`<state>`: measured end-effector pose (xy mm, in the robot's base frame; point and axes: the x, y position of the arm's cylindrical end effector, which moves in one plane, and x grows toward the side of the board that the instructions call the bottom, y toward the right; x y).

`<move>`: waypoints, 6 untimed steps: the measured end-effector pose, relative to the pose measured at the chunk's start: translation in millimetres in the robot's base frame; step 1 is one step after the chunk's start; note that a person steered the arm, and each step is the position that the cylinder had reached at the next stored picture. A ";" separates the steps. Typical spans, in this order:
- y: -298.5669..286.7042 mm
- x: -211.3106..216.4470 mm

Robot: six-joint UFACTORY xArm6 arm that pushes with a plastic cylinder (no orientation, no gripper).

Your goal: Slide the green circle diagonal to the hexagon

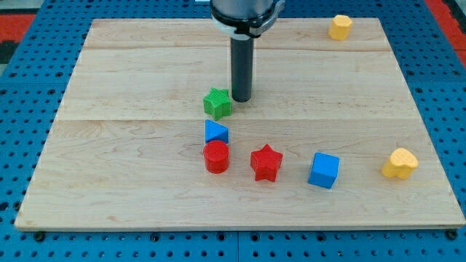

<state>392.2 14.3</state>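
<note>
A green block, star-shaped by its outline, lies near the board's middle. A yellow hexagon lies at the view's top right, near the board's far edge. My tip stands just to the right of the green block, at or nearly at its right edge. No round green block shows in the view.
A blue triangle lies just below the green block, with a red cylinder below that. A red star, a blue cube and a yellow heart follow to the right. The wooden board lies on a blue pegboard.
</note>
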 end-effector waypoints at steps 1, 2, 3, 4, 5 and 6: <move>-27.8 -7.3; -24.8 -35.7; -10.0 -72.0; -8.4 -66.7; -30.2 -38.6; -77.2 -34.2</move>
